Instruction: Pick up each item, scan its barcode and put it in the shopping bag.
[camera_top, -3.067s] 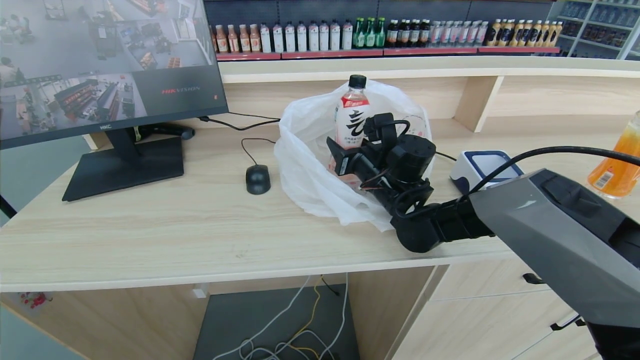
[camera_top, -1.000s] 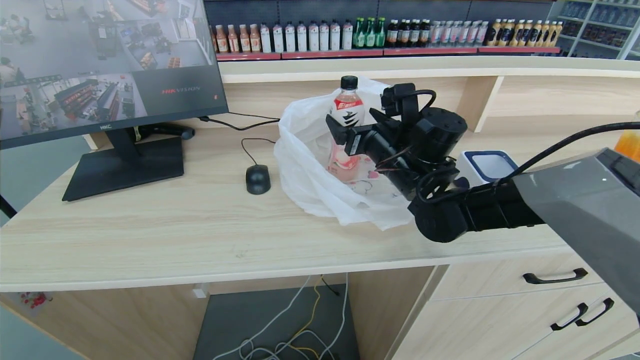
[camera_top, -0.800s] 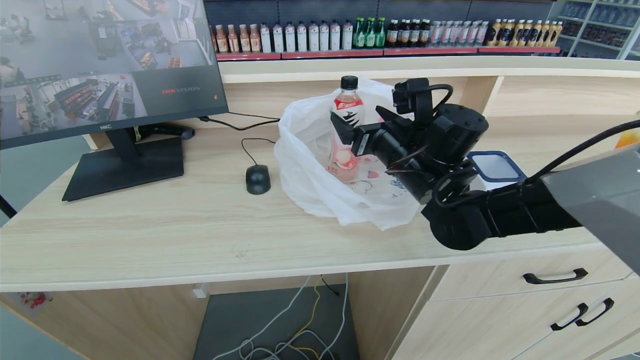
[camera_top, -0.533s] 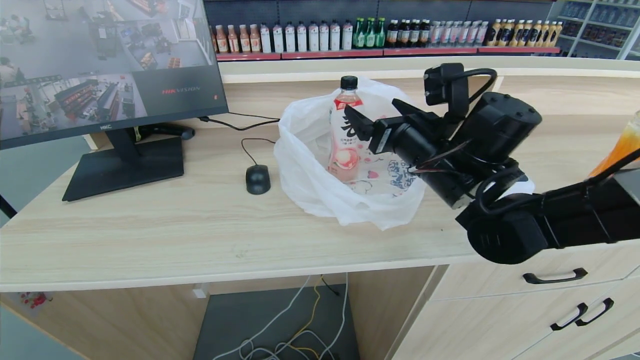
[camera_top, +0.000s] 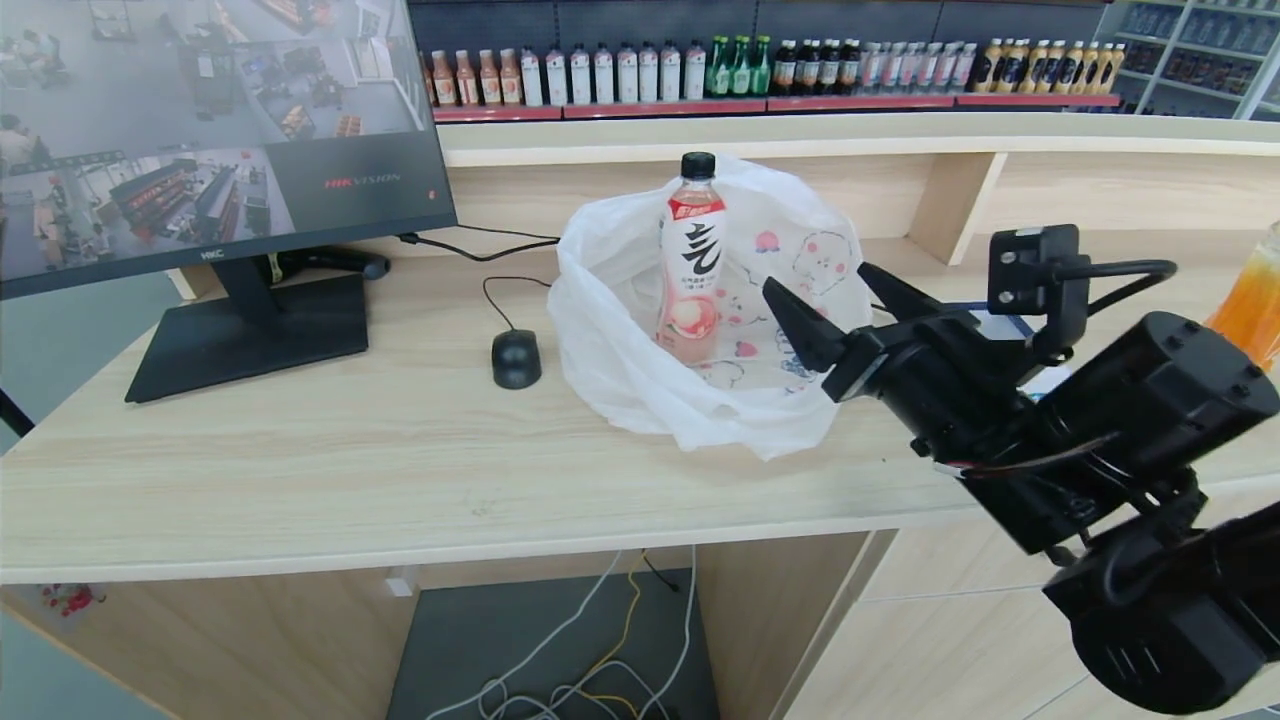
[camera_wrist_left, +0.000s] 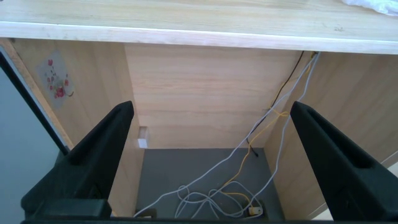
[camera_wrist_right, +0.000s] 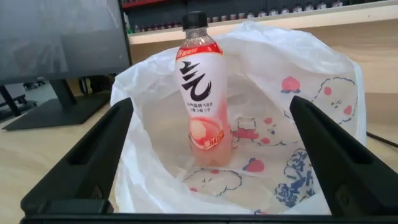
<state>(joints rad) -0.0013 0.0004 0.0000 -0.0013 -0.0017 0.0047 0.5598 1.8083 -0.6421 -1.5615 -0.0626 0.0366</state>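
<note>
In the head view the pink bottle (camera_top: 692, 270) stands bagged in the shopping bag (camera_top: 620, 380) on the counter (camera_top: 300, 450), with the right pincer (camera_top: 818, 278) spread and empty beside it and the orange bottle (camera_top: 1248, 310) at far right likely remaining; the left wrist view shows the left pincer (camera_wrist_left: 211, 112) spread and empty; the right wrist view faces the pink bottle (camera_wrist_right: 204, 93).

My feeds are bright and evenly lit; soft shadows sit on the pale wooden table (camera_top: 300, 450), the white plastic shopping bag (camera_top: 620, 370) glares slightly, and the head-view edges bow.

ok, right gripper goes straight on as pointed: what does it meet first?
Probably the shopping bag at its near wall, with the bottle standing inside just beyond; depth from the right gripper is hard to judge.
</note>
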